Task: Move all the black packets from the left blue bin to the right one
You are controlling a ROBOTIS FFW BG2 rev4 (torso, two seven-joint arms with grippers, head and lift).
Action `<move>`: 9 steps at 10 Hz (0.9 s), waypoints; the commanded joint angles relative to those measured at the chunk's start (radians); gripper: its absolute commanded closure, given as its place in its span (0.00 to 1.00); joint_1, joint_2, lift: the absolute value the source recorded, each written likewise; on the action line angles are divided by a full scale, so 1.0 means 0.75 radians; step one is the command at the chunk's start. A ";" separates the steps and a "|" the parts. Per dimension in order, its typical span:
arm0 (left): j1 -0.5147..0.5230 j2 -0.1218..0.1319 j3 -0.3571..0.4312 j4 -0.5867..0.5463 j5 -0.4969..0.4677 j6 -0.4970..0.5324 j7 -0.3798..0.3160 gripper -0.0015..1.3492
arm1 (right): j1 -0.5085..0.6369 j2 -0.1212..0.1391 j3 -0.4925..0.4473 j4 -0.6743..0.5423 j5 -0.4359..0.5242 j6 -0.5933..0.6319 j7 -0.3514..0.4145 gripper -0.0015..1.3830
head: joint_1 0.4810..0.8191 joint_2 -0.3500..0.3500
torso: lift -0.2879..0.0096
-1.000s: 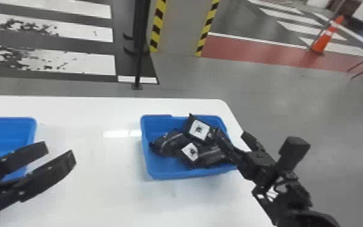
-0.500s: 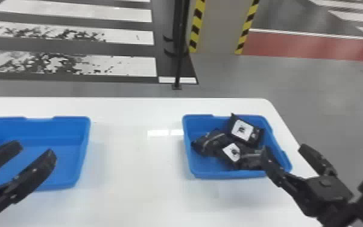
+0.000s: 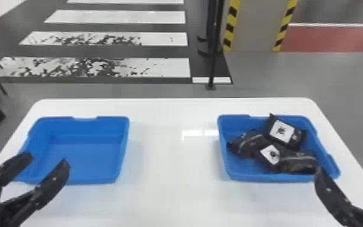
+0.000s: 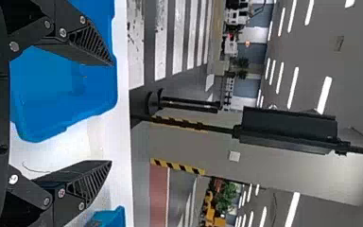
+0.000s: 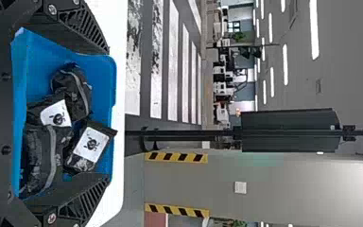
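In the head view my left gripper [image 3: 45, 161] stands open at the near left part of the left blue bin [image 3: 78, 163], whose floor is bare. My right gripper [image 3: 349, 172] is by the near right corner of the right blue bin [image 3: 232, 169]. Several black packets [image 3: 298, 163] lie heaped in that bin, two showing white labels. In the left wrist view, nothing is between the spread fingers of my left gripper [image 4: 111, 113]. The right wrist view has the packets [image 5: 40, 156] in the bin beyond my open right gripper [image 5: 108, 113], not held.
Both bins rest on a white table [image 3: 172, 187], with a wide strip of bare tabletop between them. Behind the far edge stand a thin black pole [image 3: 215, 45] and a pillar with yellow-black stripes [image 3: 254, 27], both off the table.
The head view has swung left, bringing the whole left bin into sight. Against the bins, my left gripper stands farther left, and my right gripper has drawn back from the packets, its fingers appearing wider apart.
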 commanded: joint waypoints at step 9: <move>0.051 -0.008 -0.039 -0.037 0.018 0.065 0.060 0.25 | 0.031 0.001 0.070 0.031 -0.072 -0.053 -0.028 0.08 | 0.63 0.56 | 0.50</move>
